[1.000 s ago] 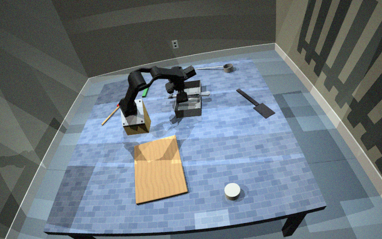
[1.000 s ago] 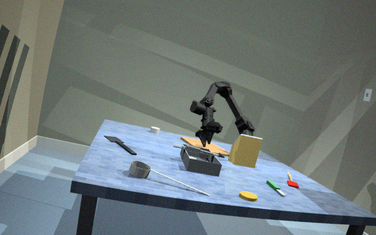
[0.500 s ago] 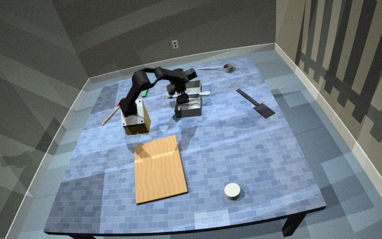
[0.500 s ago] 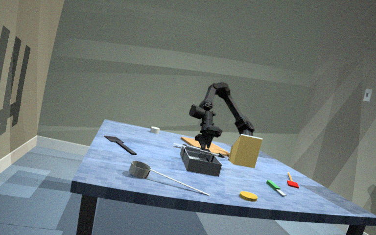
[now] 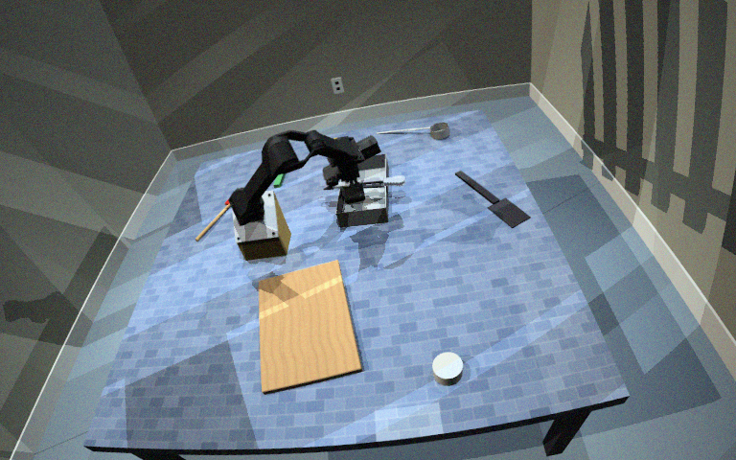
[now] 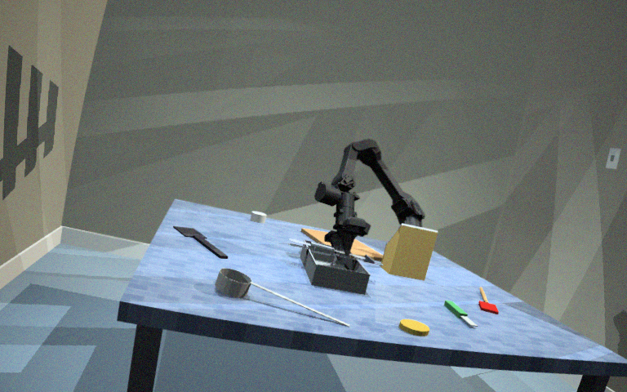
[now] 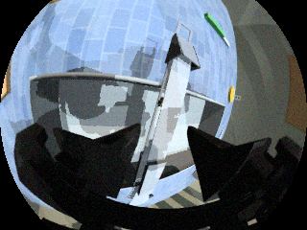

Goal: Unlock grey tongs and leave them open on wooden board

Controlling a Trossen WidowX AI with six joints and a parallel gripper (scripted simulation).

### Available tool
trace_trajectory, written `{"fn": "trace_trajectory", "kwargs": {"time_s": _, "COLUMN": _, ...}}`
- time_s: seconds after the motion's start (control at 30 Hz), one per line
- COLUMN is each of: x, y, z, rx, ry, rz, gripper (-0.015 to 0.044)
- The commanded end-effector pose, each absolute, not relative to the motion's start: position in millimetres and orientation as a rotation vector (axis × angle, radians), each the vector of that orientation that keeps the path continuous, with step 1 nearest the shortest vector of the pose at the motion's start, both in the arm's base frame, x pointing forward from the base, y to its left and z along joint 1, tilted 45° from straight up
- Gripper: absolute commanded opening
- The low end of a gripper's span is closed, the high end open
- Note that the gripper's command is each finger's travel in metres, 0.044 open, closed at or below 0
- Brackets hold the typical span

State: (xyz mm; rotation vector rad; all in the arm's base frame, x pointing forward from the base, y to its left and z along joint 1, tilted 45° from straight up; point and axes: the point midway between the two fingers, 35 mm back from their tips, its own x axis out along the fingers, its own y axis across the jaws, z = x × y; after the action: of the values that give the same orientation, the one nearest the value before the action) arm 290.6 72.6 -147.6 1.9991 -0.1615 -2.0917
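Note:
The grey tongs (image 5: 395,184) (image 6: 299,246) (image 7: 175,86) lie across the roasting tin (image 5: 362,218) (image 6: 339,279) (image 7: 96,77), arms together. Their pale tips stick out on the right in the top view, and the dark hinge end with a wire loop is at the top in the wrist view. My gripper (image 5: 350,185) (image 6: 347,260) (image 7: 164,128) is open and points down over the tin. Its fingers stand on either side of the tongs, with gaps visible in the wrist view. The wooden board (image 5: 310,335) (image 6: 314,236) lies flat with nothing on it. The fingers partly hide the tongs' middle in the top and exterior views.
The arm's yellow base block (image 5: 264,248) (image 6: 411,255) stands beside the tin. A black spatula (image 5: 510,212) (image 6: 210,247), a long-handled pan (image 5: 439,130) (image 6: 232,282), a white cylinder (image 5: 448,365) (image 6: 258,216), a green-handled knife (image 6: 455,308) (image 7: 214,24) and a yellow disc (image 6: 413,327) also lie on the table.

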Motion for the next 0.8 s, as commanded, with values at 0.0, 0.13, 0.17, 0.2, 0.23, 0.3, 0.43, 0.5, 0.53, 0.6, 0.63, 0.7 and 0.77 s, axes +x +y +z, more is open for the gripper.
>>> {"fn": "trace_trajectory", "kwargs": {"time_s": 0.0, "x": 287.8, "y": 69.6, "z": -155.0, "rx": 1.988, "ry": -0.159, "rz": -2.095, "gripper": 0.0260}}
{"fn": "trace_trajectory", "kwargs": {"time_s": 0.13, "x": 287.0, "y": 67.7, "z": -161.2, "rx": 1.987, "ry": -0.160, "rz": -2.095, "gripper": 0.0260}}
{"fn": "trace_trajectory", "kwargs": {"time_s": 0.17, "x": 286.8, "y": 67.2, "z": -162.8, "rx": 1.987, "ry": -0.160, "rz": -2.095, "gripper": 0.0260}}
{"fn": "trace_trajectory", "kwargs": {"time_s": 0.2, "x": 286.6, "y": 66.7, "z": -164.3, "rx": 1.987, "ry": -0.160, "rz": -2.095, "gripper": 0.0260}}
{"fn": "trace_trajectory", "kwargs": {"time_s": 0.23, "x": 286.4, "y": 66.3, "z": -165.9, "rx": 1.987, "ry": -0.160, "rz": -2.095, "gripper": 0.0260}}
{"fn": "trace_trajectory", "kwargs": {"time_s": 0.3, "x": 285.9, "y": 65.3, "z": -169.0, "rx": 1.987, "ry": -0.160, "rz": -2.095, "gripper": 0.0260}}
{"fn": "trace_trajectory", "kwargs": {"time_s": 0.43, "x": 285.0, "y": 63.7, "z": -174.1, "rx": 1.987, "ry": -0.160, "rz": -2.095, "gripper": 0.0260}}
{"fn": "trace_trajectory", "kwargs": {"time_s": 0.5, "x": 285.0, "y": 63.6, "z": -174.3, "rx": 1.987, "ry": -0.160, "rz": -2.095, "gripper": 0.0260}}
{"fn": "trace_trajectory", "kwargs": {"time_s": 0.53, "x": 287.1, "y": 65.5, "z": -171.4, "rx": 1.997, "ry": -0.161, "rz": -2.096, "gripper": 0.0234}}
{"fn": "trace_trajectory", "kwargs": {"time_s": 0.6, "x": 287.1, "y": 65.5, "z": -171.4, "rx": 1.997, "ry": -0.161, "rz": -2.096, "gripper": 0.0181}}
{"fn": "trace_trajectory", "kwargs": {"time_s": 0.63, "x": 287.1, "y": 65.5, "z": -171.4, "rx": 1.997, "ry": -0.161, "rz": -2.096, "gripper": 0.0155}}
{"fn": "trace_trajectory", "kwargs": {"time_s": 0.7, "x": 287.1, "y": 65.5, "z": -171.4, "rx": 1.997, "ry": -0.161, "rz": -2.096, "gripper": 0.0142}}
{"fn": "trace_trajectory", "kwargs": {"time_s": 0.77, "x": 287.1, "y": 65.5, "z": -171.4, "rx": 1.997, "ry": -0.161, "rz": -2.096, "gripper": 0.0128}}
